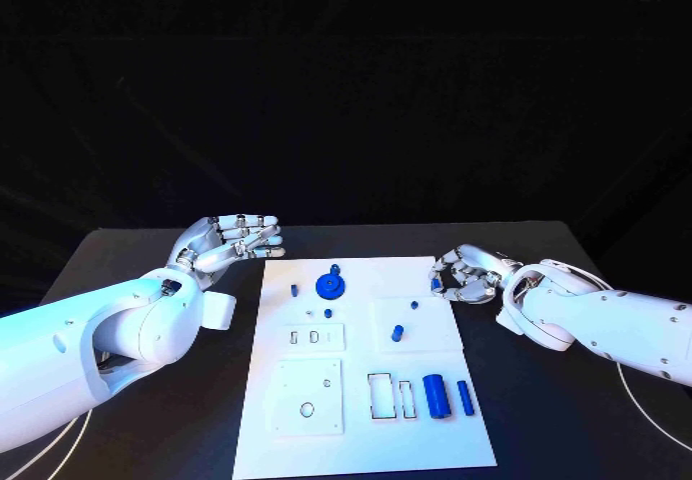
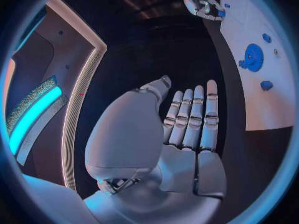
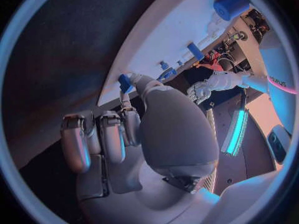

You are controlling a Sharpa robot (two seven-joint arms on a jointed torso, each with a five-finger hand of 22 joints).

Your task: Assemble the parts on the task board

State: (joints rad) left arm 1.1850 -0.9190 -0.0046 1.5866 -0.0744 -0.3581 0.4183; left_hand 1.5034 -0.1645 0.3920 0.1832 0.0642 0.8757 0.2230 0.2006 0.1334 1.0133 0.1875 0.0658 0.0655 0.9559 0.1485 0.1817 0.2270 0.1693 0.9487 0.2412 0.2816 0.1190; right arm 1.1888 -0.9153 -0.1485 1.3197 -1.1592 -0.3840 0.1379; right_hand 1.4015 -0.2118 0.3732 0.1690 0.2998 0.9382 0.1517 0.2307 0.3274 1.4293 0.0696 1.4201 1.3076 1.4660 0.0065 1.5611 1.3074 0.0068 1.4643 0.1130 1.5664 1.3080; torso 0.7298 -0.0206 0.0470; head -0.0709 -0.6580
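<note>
Task board [image 1: 361, 440] lies flat mid-table, long side running away from the robot, on the black table [image 1: 144, 250]. Blue parts are scattered on it: a gear-like disc [image 1: 330, 287] near the far end, small pegs [image 1: 294, 291] beside it, a short peg [image 1: 395, 333] on a raised white block [image 1: 408, 325], and two blue cylinders [image 1: 436, 394] by the rectangular slots [image 1: 389, 395] at the near right.

Right hand [image 1: 470, 274] sits at the board's far right edge. The right wrist view shows a small blue part [image 3: 125, 82] pinched at its fingertips [image 3: 129, 95], right over the board's edge, so that hand is grasping the part. The other fingers curl loosely.

Left hand [image 1: 231, 240] hovers off the board's far left corner, apart from it, fingers straight and together, nothing in it in the left wrist view [image 2: 187, 134]; released, touching no part.

Risks, as a judgement:
- The pinch looks shallow, at the tip only. The part could twist or slip out when carried, then roll off the board edge onto the table.
- The part is small, and the fingers hide it in the head view, so alignment to a hole may be off. It could jam or tilt on insertion.
- The board looks unclamped, and the left hand isn't bracing it. A push from the right hand could slide it and shift loose parts, cylinders especially.
- The curled fingers could knock the peg on the block when the hand moves inward.
</note>
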